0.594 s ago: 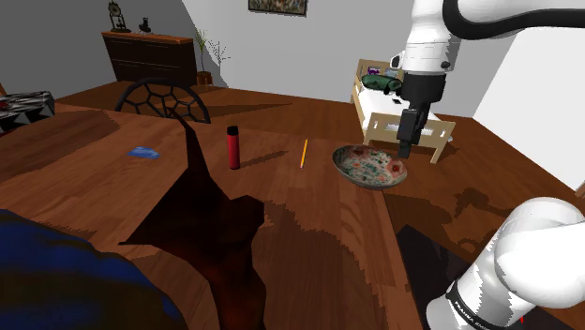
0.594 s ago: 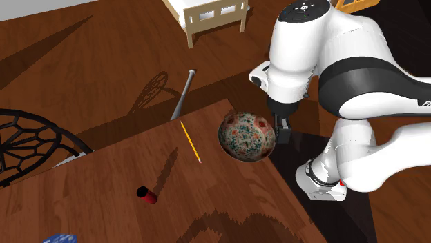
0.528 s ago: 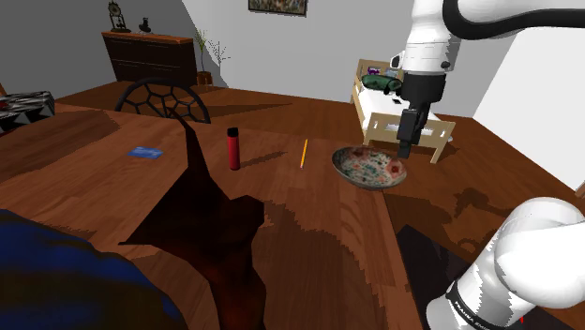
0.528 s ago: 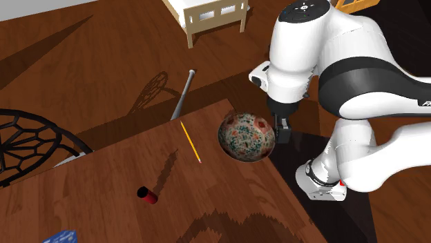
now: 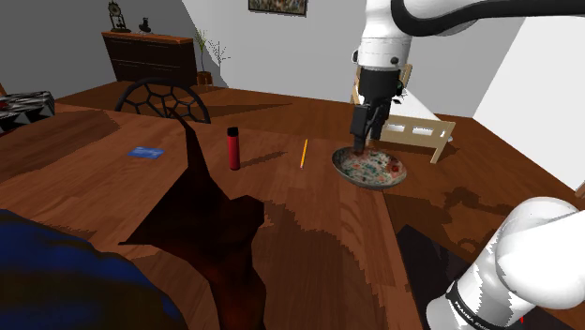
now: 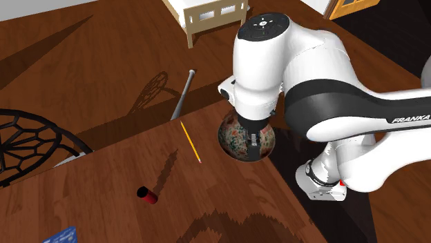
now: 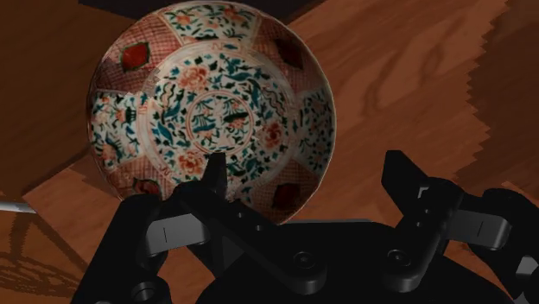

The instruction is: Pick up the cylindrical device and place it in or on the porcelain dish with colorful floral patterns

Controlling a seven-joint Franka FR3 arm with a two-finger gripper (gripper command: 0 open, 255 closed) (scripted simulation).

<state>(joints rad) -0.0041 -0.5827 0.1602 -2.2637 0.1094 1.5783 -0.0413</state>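
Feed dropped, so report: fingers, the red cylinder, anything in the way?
Gripper over the floral dish, fingers open, empty. Red cylinder upright on the table, untouched, well apart from dish. Yellow pencil lies between them.

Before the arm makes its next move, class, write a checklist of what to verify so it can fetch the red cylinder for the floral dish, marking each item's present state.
1. End effector open: ok, the fingers stand apart.
2. End effector empty: ok, nothing sits between them.
3. Red cylinder upright and free on the table: ok.
4. End effector above the red cylinder: not ok, it hangs over the floral dish.
5. Floral dish free to receive: ok, nothing lies in it.
6. Way across to the cylinder: ok, probably; only the flat yellow pencil lies between.
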